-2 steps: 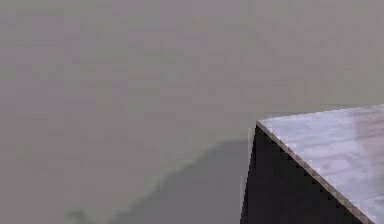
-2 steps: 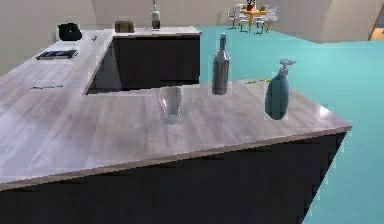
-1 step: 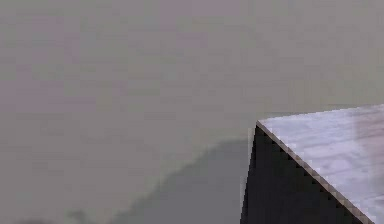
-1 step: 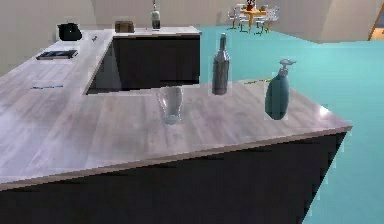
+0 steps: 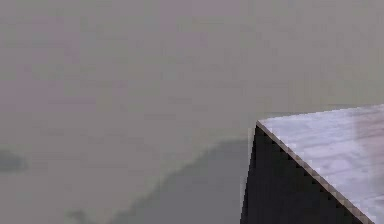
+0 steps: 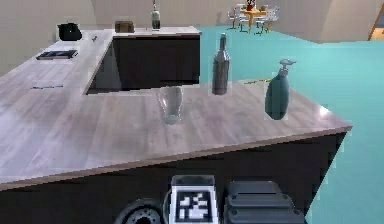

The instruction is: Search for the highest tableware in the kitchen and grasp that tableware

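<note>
A clear glass cup [image 6: 172, 105] stands on the wooden counter [image 6: 90, 125] near its front edge in the arm side view. Behind it to the right rise a tall dark bottle [image 6: 221, 65] and a teal pump bottle [image 6: 278, 90]. At the bottom edge a white square with black marks [image 6: 195, 205] sits on the arm's end, with the gripper's dark rounded body [image 6: 140, 213] left of it. The gripper's far end is cut off, so I cannot tell whether it holds anything.
The counter wraps in a U; on its far parts sit a dark kettle-like thing [image 6: 68, 32], a flat tray [image 6: 57, 54], a small box [image 6: 124, 27] and another bottle [image 6: 155, 15]. Teal floor [image 6: 340, 70] lies to the right. The forward view has a counter corner [image 5: 335, 150] before a grey wall.
</note>
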Controlling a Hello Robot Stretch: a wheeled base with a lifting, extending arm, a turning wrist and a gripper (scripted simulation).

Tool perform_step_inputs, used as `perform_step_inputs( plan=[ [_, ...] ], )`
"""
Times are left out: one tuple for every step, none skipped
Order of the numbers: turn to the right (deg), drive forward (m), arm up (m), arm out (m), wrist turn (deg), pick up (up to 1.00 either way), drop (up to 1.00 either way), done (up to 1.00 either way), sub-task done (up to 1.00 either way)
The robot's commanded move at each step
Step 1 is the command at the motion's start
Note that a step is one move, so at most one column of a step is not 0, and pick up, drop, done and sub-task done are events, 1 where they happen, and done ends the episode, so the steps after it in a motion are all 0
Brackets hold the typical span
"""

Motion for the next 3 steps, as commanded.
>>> perform_step_inputs(
  plan=[
    [0.0, 0.0, 0.0, 0.44, 0.0, 0.0, 0.0, 0.0, 0.0],
    [0.0, 0.0, 0.0, 0.0, 45.0, 0.0, 0.0, 0.0, 0.0],
    [0.0, 0.0, 0.0, 0.0, 45.0, 0.0, 0.0, 0.0, 0.0]
  ],
)
